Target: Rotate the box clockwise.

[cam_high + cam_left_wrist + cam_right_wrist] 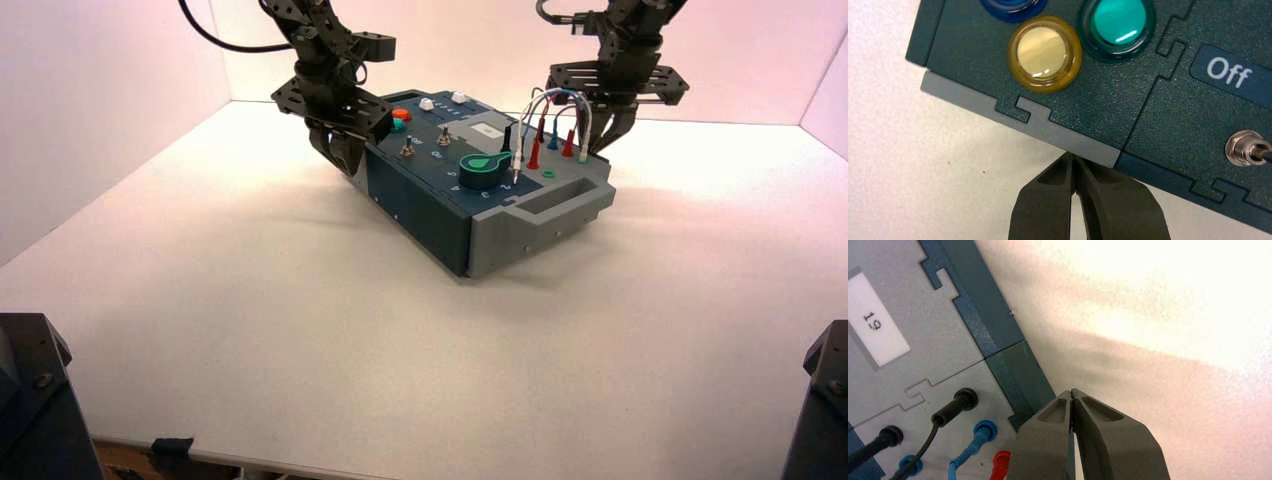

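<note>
Box point(430, 220) sits in upper middle of the frame on the white table point(300, 350), turned at an angle, grey handle point(565, 215) end toward lower right. Dark blue-grey panels on its left part, light grey ones on the right.

On the box: orange-red button point(401, 114) and green button point(398, 125) near the upper-left end, two white caps point(426, 104) by them, two metal toggle switches point(407, 150) mid-panel, green dial point(480, 170) toward the handle. Yellow button point(1044, 54) and part of a blue button point(1014, 6) show in left wrist view, plus an "Off" label point(1228, 72) near a toggle switch.

Wires stand in the box's right part: red plugs point(534, 154), blue plug point(552, 141), black plugs point(955, 407), and pale wires point(570, 93) looping above the panel. White label point(875, 320) on the grey panel.

Left gripper point(345, 165) is at the box's left side, upper left of frame; fingers closed together, tips right at the lower edge of the panel, nothing between them. Right gripper point(597, 145) is at the box's far right side, upper right of frame; fingers closed too, tips beside the dark side edge, gripping nothing. Can't tell if either one actually touches the box.
</note>
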